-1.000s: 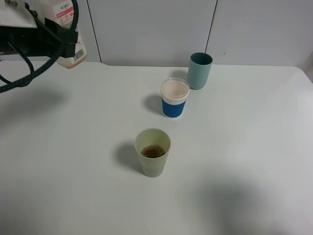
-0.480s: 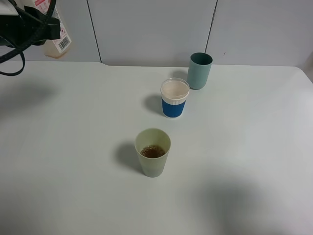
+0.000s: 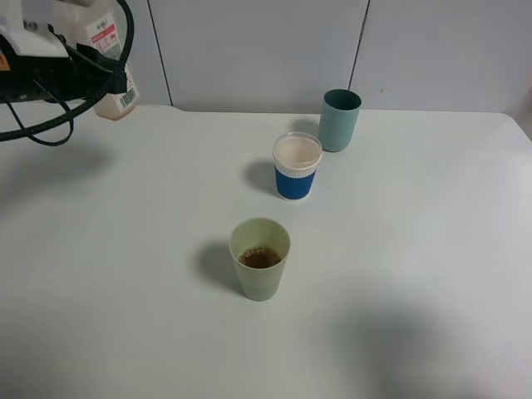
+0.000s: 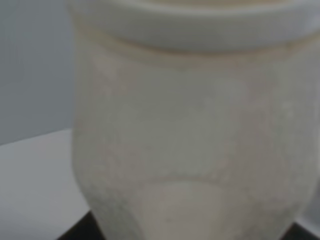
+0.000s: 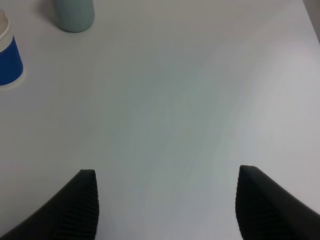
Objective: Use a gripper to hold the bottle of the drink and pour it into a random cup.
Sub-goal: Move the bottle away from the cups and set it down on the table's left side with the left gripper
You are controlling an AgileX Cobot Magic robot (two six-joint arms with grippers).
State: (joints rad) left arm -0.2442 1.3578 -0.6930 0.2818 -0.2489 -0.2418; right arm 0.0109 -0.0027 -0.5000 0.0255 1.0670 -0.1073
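The bottle (image 3: 111,71), with its red-and-white label and a little brown liquid at its base, is held nearly upright in the air above the table's far left back edge. My left gripper (image 3: 93,79) is shut on it, and the base is clear of the table. The bottle (image 4: 190,130) fills the left wrist view, blurred. The pale yellow-green cup (image 3: 259,258) stands in the middle of the table with brown drink (image 3: 259,257) in its bottom. In the right wrist view my right gripper (image 5: 167,205) is open above bare table, holding nothing.
A blue-and-white paper cup (image 3: 297,165) with pale contents stands behind the yellow-green cup, and a teal cup (image 3: 340,120) stands farther back right. Both appear in the right wrist view, the teal cup (image 5: 74,12) and the paper cup (image 5: 9,55). Grey wall panels back the table.
My left gripper carried the bottle left and up, then back right and down; the bottle now sits lower and more upright. The cups have not moved.
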